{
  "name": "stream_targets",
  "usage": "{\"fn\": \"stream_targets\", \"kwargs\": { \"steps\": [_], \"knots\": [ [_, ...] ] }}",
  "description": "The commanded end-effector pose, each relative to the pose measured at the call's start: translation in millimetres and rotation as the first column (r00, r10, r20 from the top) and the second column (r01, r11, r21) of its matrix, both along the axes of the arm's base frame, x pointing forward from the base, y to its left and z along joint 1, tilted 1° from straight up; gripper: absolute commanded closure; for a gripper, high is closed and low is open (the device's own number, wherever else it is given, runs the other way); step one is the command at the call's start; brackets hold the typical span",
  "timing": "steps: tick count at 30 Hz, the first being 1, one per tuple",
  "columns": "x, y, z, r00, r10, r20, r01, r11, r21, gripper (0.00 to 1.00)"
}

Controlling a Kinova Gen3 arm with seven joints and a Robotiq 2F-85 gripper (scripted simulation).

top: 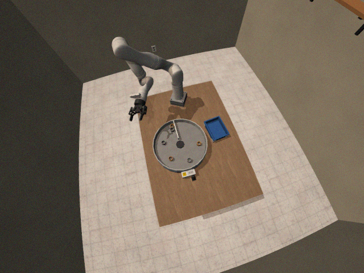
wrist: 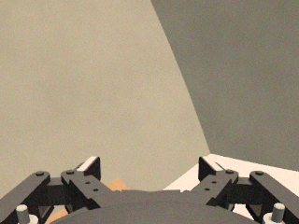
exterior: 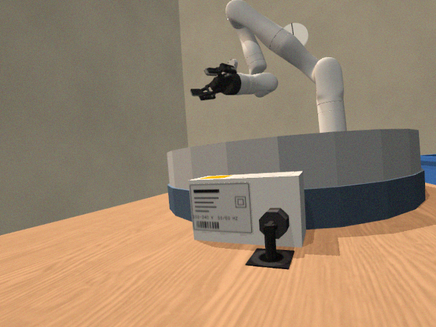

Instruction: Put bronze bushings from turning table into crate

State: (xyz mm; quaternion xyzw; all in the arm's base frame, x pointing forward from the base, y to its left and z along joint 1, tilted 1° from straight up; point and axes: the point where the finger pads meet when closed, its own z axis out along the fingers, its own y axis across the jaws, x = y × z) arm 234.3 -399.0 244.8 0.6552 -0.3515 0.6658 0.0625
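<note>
My gripper (top: 136, 118) (exterior: 199, 82) (wrist: 149, 168) is open and empty, raised high at the left, off to the side of the turning table (top: 185, 152) (exterior: 306, 158). Three bronze bushings lie on the turning table: one (top: 171, 124) by the white bar, one (top: 197, 143) at the right and one (top: 169, 158) at the lower left. Three steel bushings lie there too: one (top: 172, 131) close beside the bronze one at the bar, one (top: 161, 143) at the left and one (top: 187, 160) at the lower right. The blue crate (top: 208, 131) (exterior: 428, 169) is empty.
A white bar (top: 176, 129) reaches from the turning table's rim towards its dark hub (top: 180, 144). A raised wall rings the turning table. A white box (top: 191, 172) (exterior: 221, 236) and a small black stand (top: 193, 178) (exterior: 270, 242) are at its near side.
</note>
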Motion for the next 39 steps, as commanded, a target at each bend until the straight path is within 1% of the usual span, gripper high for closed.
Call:
{"fn": "stream_targets", "kwargs": {
  "steps": [1,5,6,10,22,23,27,39],
  "knots": [
    [21.3,51.4,3.4,1.000,-0.001,0.004,0.000,0.999,0.054,0.00],
    [21.3,51.4,3.4,1.000,-0.001,0.004,0.000,0.999,0.054,0.00],
    [5.3,10.1,1.6,1.000,0.000,0.001,0.000,1.000,0.004,0.00],
    [25.8,50.5,5.4,1.000,0.000,0.005,0.000,1.000,0.028,0.00],
    [25.8,50.5,5.4,1.000,0.000,0.005,0.000,1.000,0.028,0.00],
    [10.0,9.0,5.6,1.000,0.000,0.002,0.000,1.000,-0.021,0.00],
    [30.5,49.5,7.1,1.000,0.000,0.006,0.000,1.000,0.002,0.00],
    [30.5,49.5,7.1,1.000,0.000,0.006,0.000,1.000,0.002,0.00]
  ]
}}
